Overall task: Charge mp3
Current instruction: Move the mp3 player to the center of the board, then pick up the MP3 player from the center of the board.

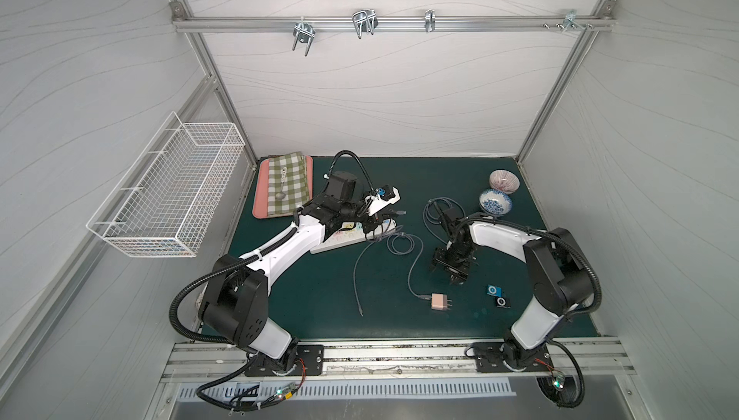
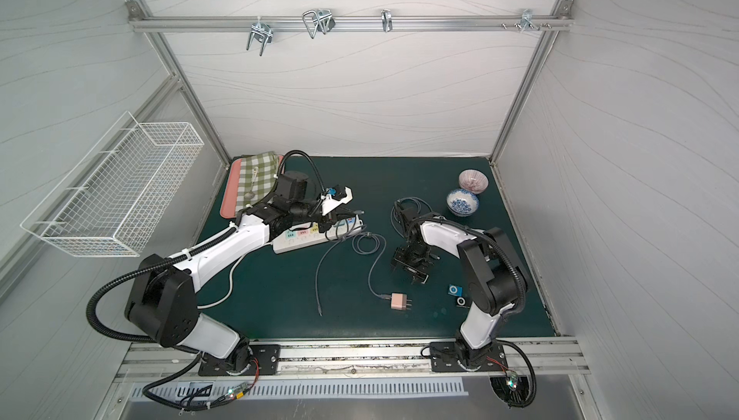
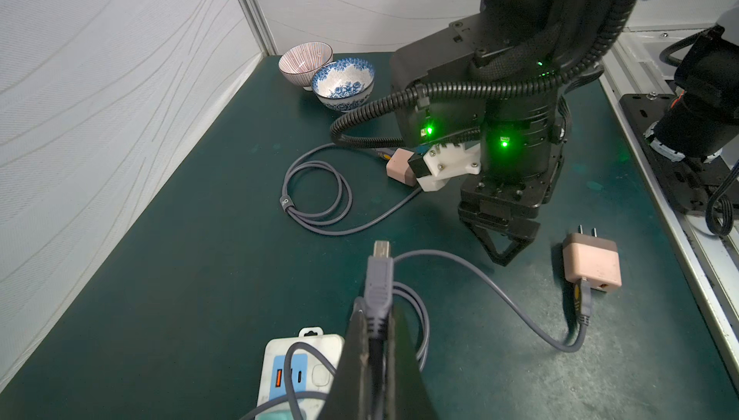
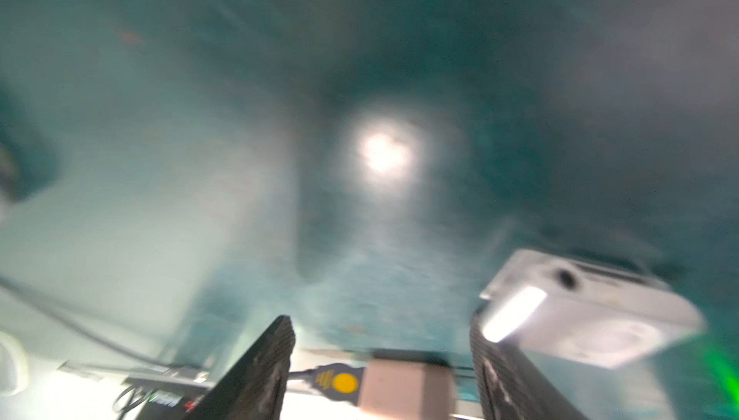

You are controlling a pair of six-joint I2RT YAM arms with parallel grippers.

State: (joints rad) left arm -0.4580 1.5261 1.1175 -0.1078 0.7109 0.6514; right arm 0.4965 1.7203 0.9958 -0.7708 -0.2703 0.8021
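Two small mp3 players lie on the green mat, a blue one (image 1: 494, 290) (image 2: 454, 289) and a black one (image 1: 500, 302) (image 2: 460, 301). My right gripper (image 1: 456, 278) (image 2: 418, 278) (image 4: 380, 320) hangs open just left of them, nothing between its fingers; a pale, blurred mp3 player (image 4: 592, 310) lies beside one finger. The pink adapter (image 1: 440, 302) (image 3: 592, 262) (image 4: 404, 390) lies on the mat with a grey cable plugged into it. My left gripper (image 1: 384, 220) (image 3: 376, 318) is shut on a grey cable's small plug (image 3: 378, 278), held above the white power strip (image 1: 344, 238) (image 3: 280, 370).
A loose grey cable (image 1: 358, 274) trails toward the front. A second coiled cable (image 3: 316, 194) with a pink adapter (image 3: 400, 166) lies under the right arm. Two bowls (image 1: 504, 180) (image 1: 496, 202) stand back right. A pink tray (image 1: 262, 182) with a checked cloth is back left; a wire basket (image 1: 168, 194) hangs on the left wall.
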